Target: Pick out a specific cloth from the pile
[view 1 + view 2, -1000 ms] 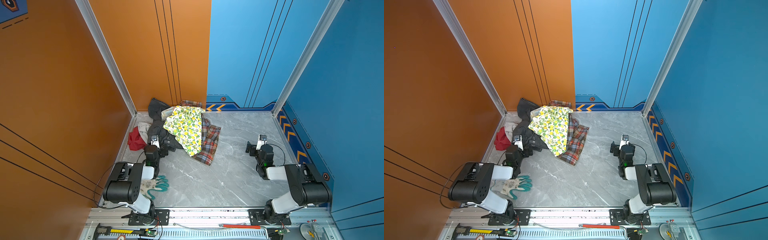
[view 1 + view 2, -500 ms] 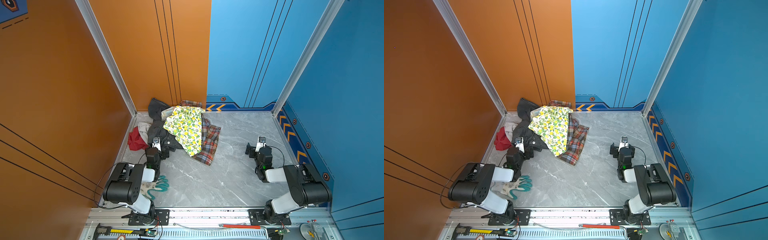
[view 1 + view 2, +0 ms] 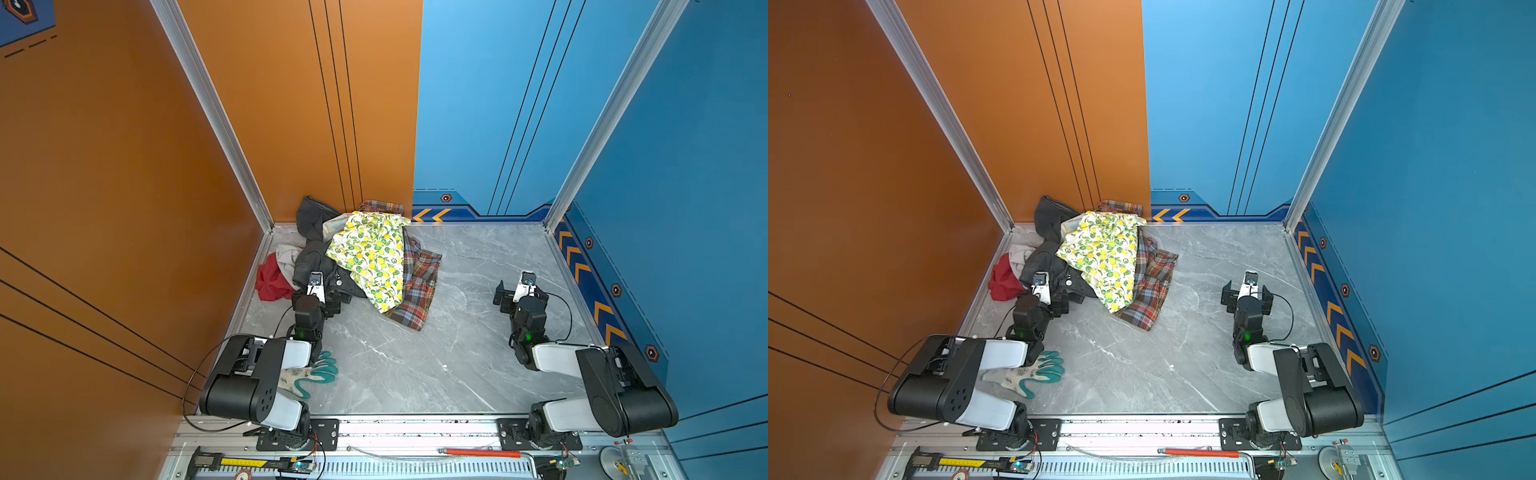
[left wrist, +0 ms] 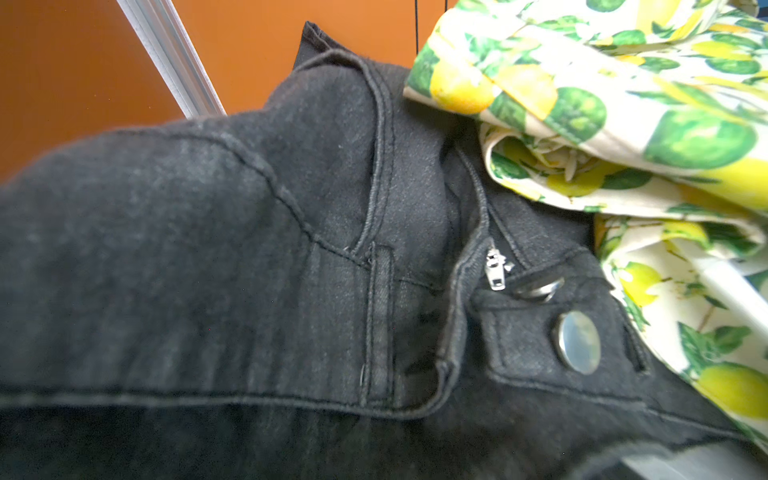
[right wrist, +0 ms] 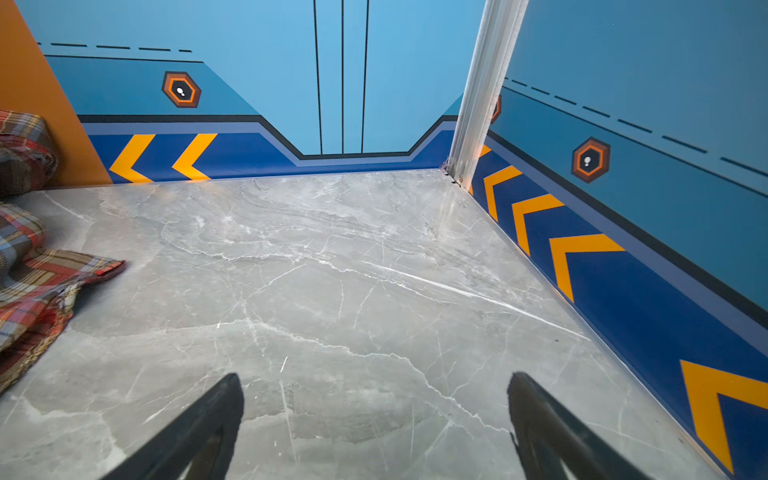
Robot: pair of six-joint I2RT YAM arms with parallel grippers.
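Approach step, nothing held. Left jaws spread at dark grey denim jeans (image 4: pixel 249 249); right jaws spread over grey marble table (image 5: pixel 374 270). Brown-red-blue plaid cloth (image 3: pixel 419 291) lay between them; next move likely needed pinch on its exposed edge.

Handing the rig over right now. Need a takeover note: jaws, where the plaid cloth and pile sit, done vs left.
Left gripper: jaws open, nothing held, at the dark jeans on the pile's near edge; contact unclear.
Right gripper: jaws open, empty, over bare table, apart from the pile.
Plaid cloth: in the pile, partly under the lemon-print cloth; its edge lies exposed on the table on the right arm's side.
Done: nothing grasped.
Left: grip the exposed plaid edge, probably with the right gripper, and pull it clear.
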